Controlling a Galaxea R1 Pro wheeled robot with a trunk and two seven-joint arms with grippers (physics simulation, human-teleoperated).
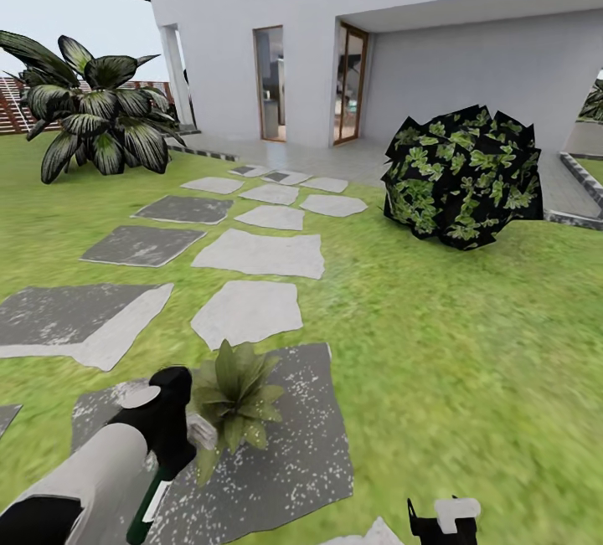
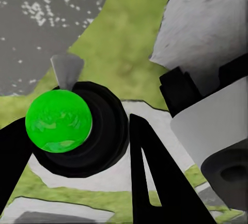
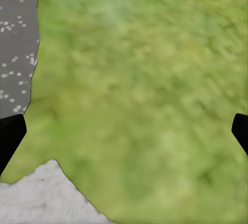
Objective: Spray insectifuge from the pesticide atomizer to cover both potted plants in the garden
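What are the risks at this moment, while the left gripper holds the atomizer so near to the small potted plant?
1. The left gripper holds the pesticide atomizer right against the potted plant; a small swing could knock the plant over.
2. The nozzle's aim is hard to judge, so spray may miss the leaves and land on the stepping stone.
3. In the left wrist view the fingers seem to hold the bottle by its sides; it may slip.

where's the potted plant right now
In the head view the potted plant sits low and left of centre on a dark grey stepping stone, right beside the left gripper holding the pesticide atomizer.
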